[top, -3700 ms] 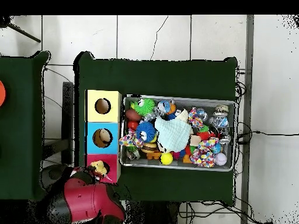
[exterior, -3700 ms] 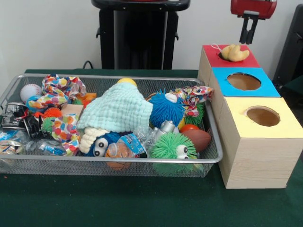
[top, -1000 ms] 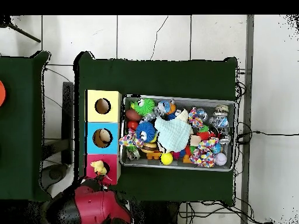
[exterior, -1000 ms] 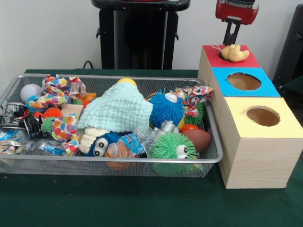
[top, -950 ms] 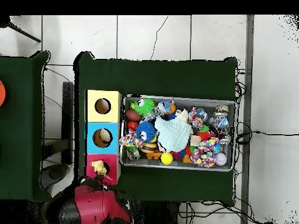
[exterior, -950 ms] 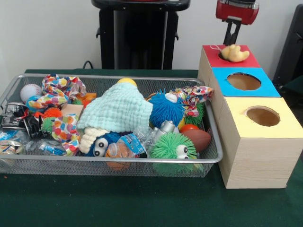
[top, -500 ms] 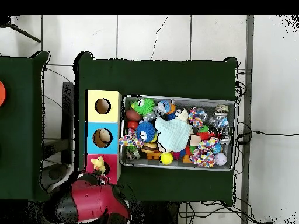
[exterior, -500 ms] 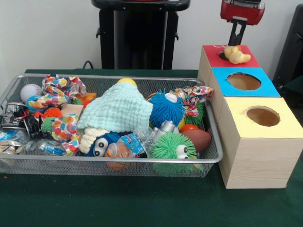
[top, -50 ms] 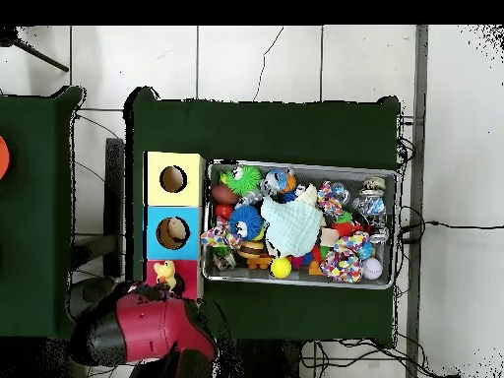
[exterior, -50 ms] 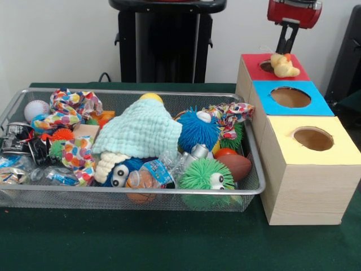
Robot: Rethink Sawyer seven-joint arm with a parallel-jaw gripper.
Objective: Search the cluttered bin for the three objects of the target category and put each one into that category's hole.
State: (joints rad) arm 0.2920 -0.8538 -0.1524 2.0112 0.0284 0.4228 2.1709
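A small yellow duck (exterior, -50 ms: 285, 65) with an orange beak sits on the red box (exterior, -50 ms: 299, 73), just beside its hole. The gripper (exterior, -50 ms: 285, 48) hangs right above it; I cannot tell whether it grips anything.

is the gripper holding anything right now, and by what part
It cannot be told. The gripper hangs right above the yellow duck toy, which sits on the red box beside its hole, but whether the two touch is unclear.

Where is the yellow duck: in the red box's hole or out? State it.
Out. The yellow duck sits on the red box top beside the hole.
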